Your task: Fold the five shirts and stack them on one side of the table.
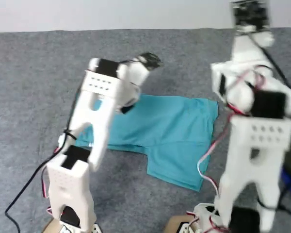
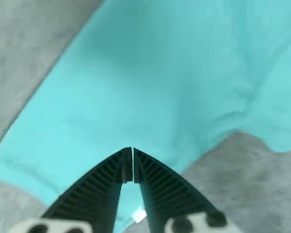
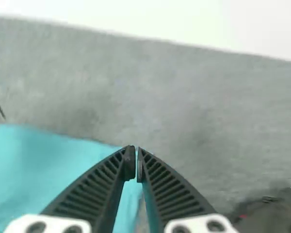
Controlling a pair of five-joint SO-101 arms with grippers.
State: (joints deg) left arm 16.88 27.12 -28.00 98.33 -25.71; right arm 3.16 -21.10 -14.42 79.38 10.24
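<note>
The grey felt counter [image 1: 29,73] carries one turquoise cloth shirt [image 1: 174,131], long axis running left to right. The left claw [image 2: 132,167], tips pressed together and empty, hangs over its left part (nearest); the right claw [image 3: 132,165], likewise closed, hangs over its far-right corner.

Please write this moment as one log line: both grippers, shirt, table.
left gripper: shut, above shirt | right gripper: shut, above shirt edge | shirt: teal, spread on grey table
</note>
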